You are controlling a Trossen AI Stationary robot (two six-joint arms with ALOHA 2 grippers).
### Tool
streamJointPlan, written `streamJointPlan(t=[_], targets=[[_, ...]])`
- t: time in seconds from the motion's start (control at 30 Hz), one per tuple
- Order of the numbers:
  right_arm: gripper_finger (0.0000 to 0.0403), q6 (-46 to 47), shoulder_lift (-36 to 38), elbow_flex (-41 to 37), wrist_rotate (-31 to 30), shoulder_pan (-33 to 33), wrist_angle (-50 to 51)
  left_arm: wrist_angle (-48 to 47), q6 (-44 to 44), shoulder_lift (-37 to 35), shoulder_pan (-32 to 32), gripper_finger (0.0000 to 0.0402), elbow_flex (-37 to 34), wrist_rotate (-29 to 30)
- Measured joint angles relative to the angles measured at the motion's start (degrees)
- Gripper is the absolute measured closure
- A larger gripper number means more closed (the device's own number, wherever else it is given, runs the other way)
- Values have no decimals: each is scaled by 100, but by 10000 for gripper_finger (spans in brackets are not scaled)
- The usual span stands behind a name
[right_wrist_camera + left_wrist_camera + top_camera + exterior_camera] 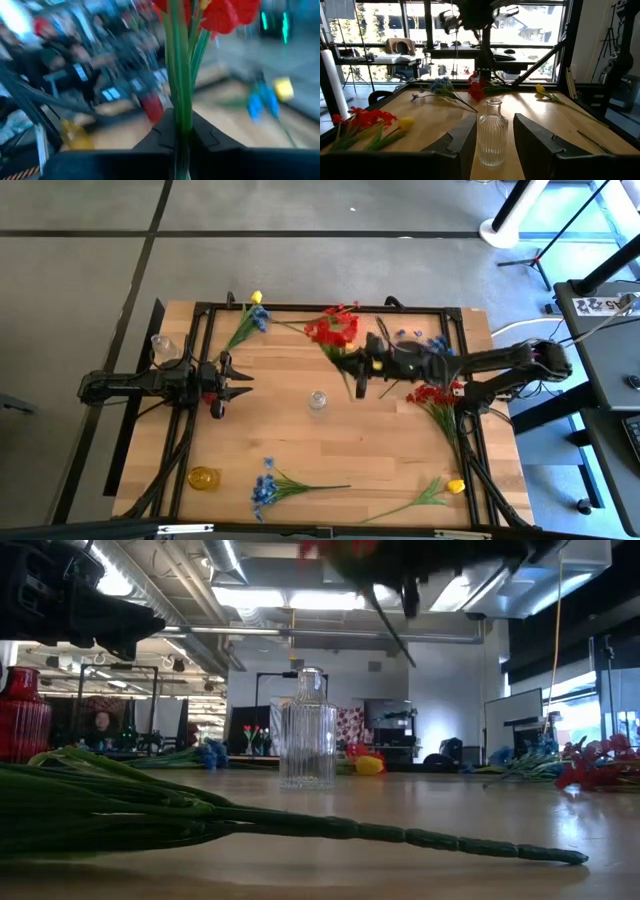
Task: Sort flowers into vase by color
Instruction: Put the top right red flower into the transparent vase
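A clear ribbed glass vase (317, 401) stands upright near the middle of the wooden table (300, 450), with nothing in it. A second clear vase (160, 348) sits at the table's 9 o'clock edge, just behind the left arm, a red vase (22, 727) shows at the far left of the low view, and a small yellow vase (203, 477) stands toward 7 o'clock; what is inside these three I cannot tell.

The right gripper (358, 366) hangs above the table at about 1 o'clock from the centre vase, its fingers pressed together on the green stem of a red flower (333, 329) — the stem rises straight between the two fingers (161, 131) in its wrist view, red blooms above. The left gripper (232, 380) waits at 9 o'clock from the centre vase, fingers spread and holding nothing; through its own camera the vase stands framed between them.

Other flowers lie flat on the wood. A blue flower (250, 323) and a yellow flower (256, 297) lie at 11 o'clock, near the back rail. A second red spray (437, 393) lies at 3 o'clock under the right arm. A blue spray (268, 486) lies at 6 o'clock, and another yellow bloom (455, 486) at 5 o'clock. More blue blooms (437, 343) sit at 2 o'clock — partly hidden by the right arm.
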State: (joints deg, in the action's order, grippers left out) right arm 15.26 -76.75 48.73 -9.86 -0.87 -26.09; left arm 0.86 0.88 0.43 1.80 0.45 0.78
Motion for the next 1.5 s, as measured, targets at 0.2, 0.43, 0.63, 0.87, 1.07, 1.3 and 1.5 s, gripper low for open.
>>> streamJointPlan(t=[0.2,0.43,0.63,0.87,1.07,1.3,1.5], targets=[[386,-1246,-799,0,-680,-716,-2376,-1,-2,0,-1,276,0,0],[392,-1692,-1730,-9,-825,-574,-4086,0,-1,0,-1,276,0,0],[383,-1697,-2002,-8,-836,-511,-4260,2,-2,0,-2,276,0,0],[386,-1688,-2075,-7,-751,-513,-3893,306,293,-1,-2,276,0,-86],[361,-1686,-2073,-2,-748,-513,-3262,1174,641,-4,0,276,3,-140],[315,-1704,-2075,-2,-748,-516,-2827,1442,627,-2,0,276,2,-686],[262,-1745,-1965,-5,-746,-516,-2581,1736,787,23,-35,276,2,-1137]])
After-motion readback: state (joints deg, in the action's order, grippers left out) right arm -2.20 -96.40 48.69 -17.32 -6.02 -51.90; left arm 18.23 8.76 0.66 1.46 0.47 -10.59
